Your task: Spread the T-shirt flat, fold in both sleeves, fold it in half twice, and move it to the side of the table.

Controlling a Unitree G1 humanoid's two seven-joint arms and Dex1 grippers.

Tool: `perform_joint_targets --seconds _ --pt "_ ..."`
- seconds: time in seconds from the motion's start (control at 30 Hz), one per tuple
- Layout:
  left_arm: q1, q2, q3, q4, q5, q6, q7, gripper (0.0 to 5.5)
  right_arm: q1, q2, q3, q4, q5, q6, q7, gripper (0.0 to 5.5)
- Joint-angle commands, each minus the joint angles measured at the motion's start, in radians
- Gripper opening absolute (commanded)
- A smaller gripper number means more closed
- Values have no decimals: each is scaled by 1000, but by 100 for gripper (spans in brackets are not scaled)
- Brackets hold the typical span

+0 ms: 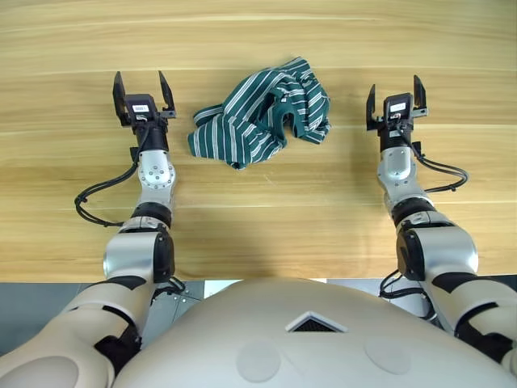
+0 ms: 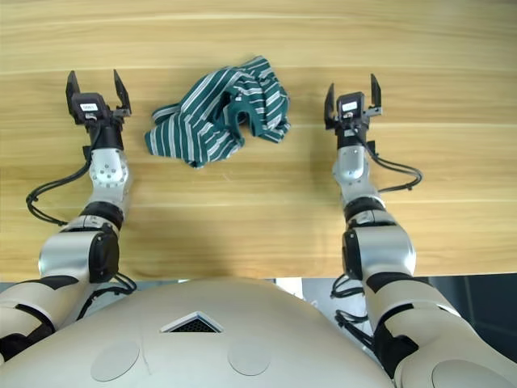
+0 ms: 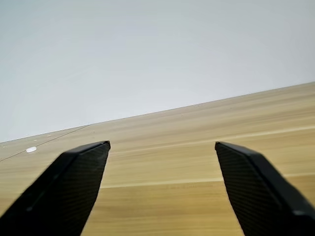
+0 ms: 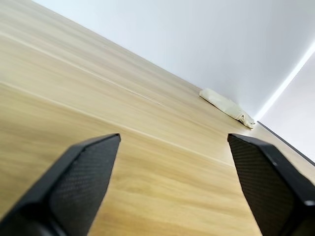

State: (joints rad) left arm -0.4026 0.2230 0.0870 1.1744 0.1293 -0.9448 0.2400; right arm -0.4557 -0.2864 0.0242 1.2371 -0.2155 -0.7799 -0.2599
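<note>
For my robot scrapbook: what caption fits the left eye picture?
A crumpled green-striped T-shirt lies on the wooden table between the left claw and the right claw, both open.

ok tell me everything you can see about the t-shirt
The T-shirt is dark green with thin white stripes, in what looks like soft knit fabric. It lies crumpled in a loose heap on the wooden table, neither spread nor folded. Its folds bunch over one another, and a plain dark green band, probably the collar, shows near the middle. It sits between the left gripper and the right gripper, both open and apart from it. Only the table touches it.
</note>
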Motion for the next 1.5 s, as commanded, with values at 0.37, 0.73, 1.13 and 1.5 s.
perform_joint_targets --seconds 0.37,0.73,1.13,1.5 --pt "401 149 -295 -749 265 -43 -543 397 8 19 27 -19 -47 -23 -16 404" --pt "560 199 -292 -1010 572 192 -390 397 -6 50 42 -14 -66 -8 -35 404" --pt "564 242 -302 -1036 630 373 -278 397 -6 74 47 -9 -67 0 -54 404" --pt "504 190 -280 -1037 505 333 -160 397 -1 85 52 2 -76 9 -57 404"
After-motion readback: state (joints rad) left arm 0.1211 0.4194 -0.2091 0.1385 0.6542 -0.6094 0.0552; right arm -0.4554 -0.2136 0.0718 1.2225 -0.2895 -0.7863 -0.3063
